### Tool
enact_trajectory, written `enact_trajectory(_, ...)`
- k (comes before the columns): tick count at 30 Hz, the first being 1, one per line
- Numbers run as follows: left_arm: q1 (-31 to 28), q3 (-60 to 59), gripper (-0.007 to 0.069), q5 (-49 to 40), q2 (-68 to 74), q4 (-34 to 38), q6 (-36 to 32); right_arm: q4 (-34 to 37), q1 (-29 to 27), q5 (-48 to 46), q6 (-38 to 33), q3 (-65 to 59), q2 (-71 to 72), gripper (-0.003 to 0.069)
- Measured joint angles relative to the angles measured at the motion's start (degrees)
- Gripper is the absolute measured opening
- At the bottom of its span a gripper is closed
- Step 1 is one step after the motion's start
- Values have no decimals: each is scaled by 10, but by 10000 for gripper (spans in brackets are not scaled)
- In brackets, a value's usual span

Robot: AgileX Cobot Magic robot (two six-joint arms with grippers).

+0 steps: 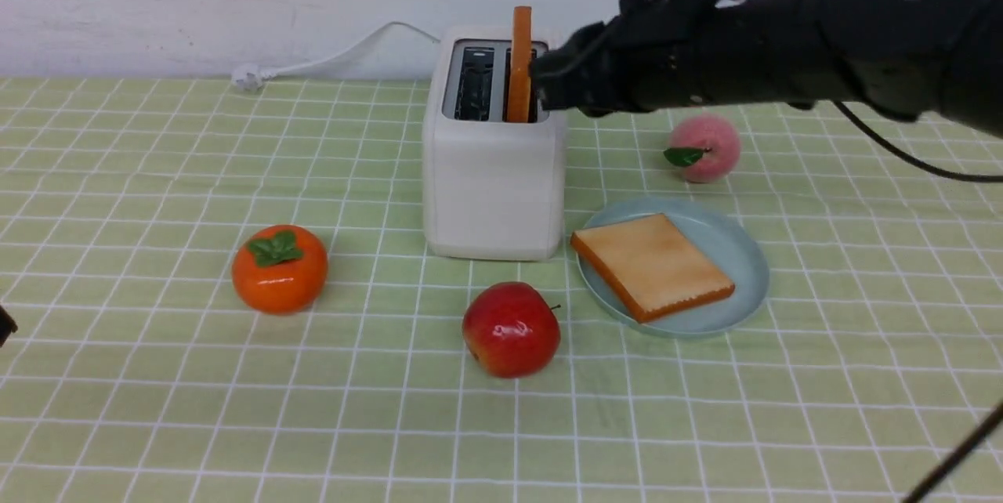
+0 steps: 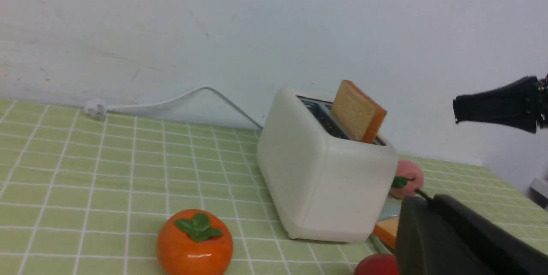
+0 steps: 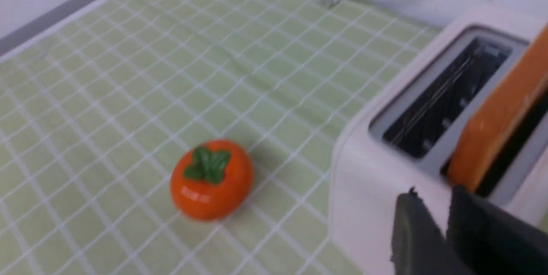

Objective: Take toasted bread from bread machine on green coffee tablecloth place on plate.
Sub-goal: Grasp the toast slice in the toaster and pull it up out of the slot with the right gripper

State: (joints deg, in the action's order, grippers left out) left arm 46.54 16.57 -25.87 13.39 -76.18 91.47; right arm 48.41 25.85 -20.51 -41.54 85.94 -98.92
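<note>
Only my front and left wrist views show the round blue plate (image 1: 751, 268) holding square tan toast (image 1: 654, 260). The white boxy toaster (image 1: 494, 182) holds orange-edged toast (image 1: 519, 68). Left claw (image 2: 428, 202): closed; right claw (image 3: 436, 198): open a bit.

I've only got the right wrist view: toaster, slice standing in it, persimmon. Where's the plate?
Observer: In the front view, the plate is on the robot's right of the toaster, near its front end.

Operator: Anything on it yet?

Observer: One slice of toast, with its left corner reaching over the rim.

Operator: And in front of the toaster, on the robot's side?

Observer: A red apple sits on the green tablecloth there.
</note>
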Motion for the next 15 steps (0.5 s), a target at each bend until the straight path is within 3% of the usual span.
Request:
enact_trajectory(4,0,0,-13,24,0,-12,0,0,2,67,12,45,-60,402)
enact_trajectory(5,0,0,-13,29,0,-13,0,0,2,74,12,47,-65,414)
enact_trajectory(6,0,0,-13,51,0,-17,0,4,2,100,13,54,-82,496)
enact_trajectory(8,0,0,-13,79,0,-21,0,16,2,128,13,66,-110,583)
enact_trajectory(12,0,0,-13,113,0,-29,0,29,2,147,14,85,-155,620)
enact_trajectory(15,0,0,-13,116,0,-30,0,31,2,164,14,96,-182,568)
